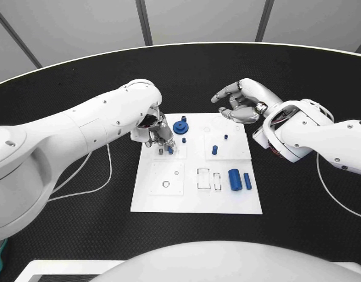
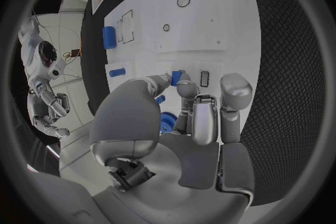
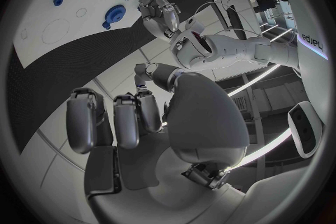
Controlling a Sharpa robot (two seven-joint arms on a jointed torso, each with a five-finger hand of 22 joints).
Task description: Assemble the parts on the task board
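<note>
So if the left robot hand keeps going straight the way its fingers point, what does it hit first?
Probably the small blue part right at its fingertips, with the white task board just beneath. The left robot hand points down at the board's upper left area. Whether it already touches the part is unclear.

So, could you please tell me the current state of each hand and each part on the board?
left hand: over the task board, pinching a small blue part
right hand: raised off the board, fingers curled, holding nothing
blue gear: on the board
two blue cylinders: lying side by side
</note>
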